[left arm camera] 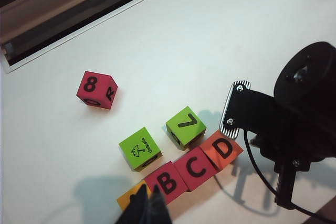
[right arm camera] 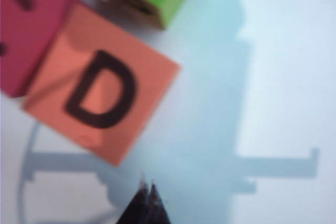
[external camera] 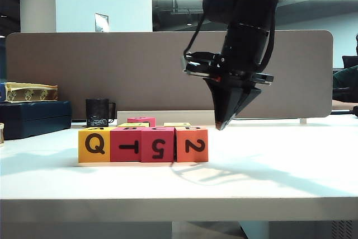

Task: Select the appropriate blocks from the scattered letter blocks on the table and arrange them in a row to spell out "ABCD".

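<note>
Row of four: on the white table (external camera: 268,177), left of centre, four cubes stand side by side and touching, in one straight line.
Yellow-orange cube (external camera: 94,145): left end of the row, Q on its near face; from the left wrist view only a corner of it shows behind the fingertips.
Magenta B cube (left arm camera: 167,182): second from the left, a sideways T facing near.
Magenta C cube (left arm camera: 195,168): third, a 5 facing near.
Salmon-orange cube (right arm camera: 100,90): right end, D on top, 2 on the near face.
Spare cubes: two lime-green cubes (left arm camera: 139,149) sit just behind the row; a third magenta cube (left arm camera: 96,89) lies farther back, well apart.
Right gripper (external camera: 222,124): hangs above the table just right of the salmon-orange cube, tips pointing down, pressed together, holding nothing.
Left gripper (left arm camera: 147,208): over the row's left end, fingers closed, empty.
Background: a black mug (external camera: 98,112) at the far left.
</note>
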